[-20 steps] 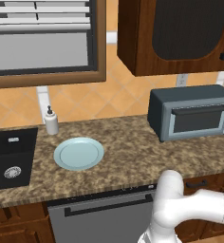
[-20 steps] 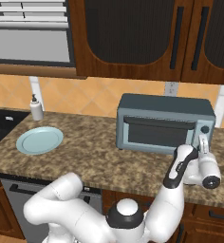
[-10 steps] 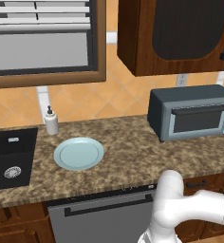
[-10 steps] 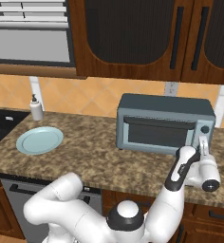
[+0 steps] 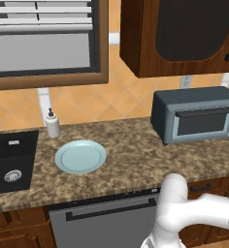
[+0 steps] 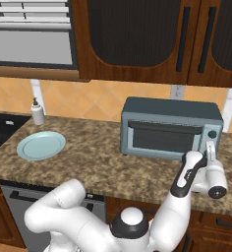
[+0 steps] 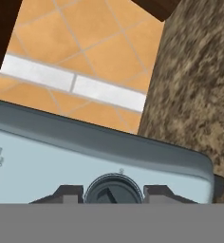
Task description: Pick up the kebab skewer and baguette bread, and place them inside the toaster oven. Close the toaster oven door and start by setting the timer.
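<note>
Looking along your gripper (image 7: 113, 195), you've got its two finger tips set apart, one either side of a round dial (image 7: 114, 190) dead ahead on the pale control panel (image 7: 52, 166). That's the toaster oven (image 6: 169, 129), door (image 6: 163, 139) shut, standing toward the worktop's (image 6: 103, 157) right end by the wall. Whether the tips touch the dial, you can't tell.

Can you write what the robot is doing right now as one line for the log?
phase: timer | toaster oven door: closed | gripper: open, fingertips either side of dial | plate: bare
</note>
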Controlling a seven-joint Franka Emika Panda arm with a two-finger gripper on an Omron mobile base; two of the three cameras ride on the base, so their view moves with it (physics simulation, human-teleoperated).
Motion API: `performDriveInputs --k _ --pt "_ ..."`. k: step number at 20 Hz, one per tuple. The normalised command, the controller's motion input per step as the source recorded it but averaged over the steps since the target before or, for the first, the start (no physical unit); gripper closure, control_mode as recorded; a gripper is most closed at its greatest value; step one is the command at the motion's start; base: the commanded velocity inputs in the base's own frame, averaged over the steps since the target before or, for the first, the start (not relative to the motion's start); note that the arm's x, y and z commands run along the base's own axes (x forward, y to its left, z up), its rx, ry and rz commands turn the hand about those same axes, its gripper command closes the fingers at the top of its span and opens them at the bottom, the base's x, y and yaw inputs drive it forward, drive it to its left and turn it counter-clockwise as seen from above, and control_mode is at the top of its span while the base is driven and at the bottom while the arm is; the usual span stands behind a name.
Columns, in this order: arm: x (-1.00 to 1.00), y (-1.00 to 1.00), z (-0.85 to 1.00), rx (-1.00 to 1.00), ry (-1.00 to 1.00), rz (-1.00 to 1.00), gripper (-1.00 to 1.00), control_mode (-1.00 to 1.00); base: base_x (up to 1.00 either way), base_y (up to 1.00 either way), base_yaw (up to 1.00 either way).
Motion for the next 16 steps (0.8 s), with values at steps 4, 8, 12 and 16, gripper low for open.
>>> performDriveInputs --k 4,8,12,16 --pt "0.00 0.17 0.00 0.00 0.00 -0.07 1.00 -1.00 0.00 0.00 0.00" --pt "-0.01 0.19 0.00 0.00 0.01 -0.07 1.00 -1.00 0.00 0.00 0.00" --pt "0.00 0.13 0.03 0.01 0.05 -0.03 1.00 -1.00 0.00 0.00 0.00" --pt "0.00 0.01 0.04 0.05 0.07 0.00 1.00 -1.00 0.00 0.00 0.00"
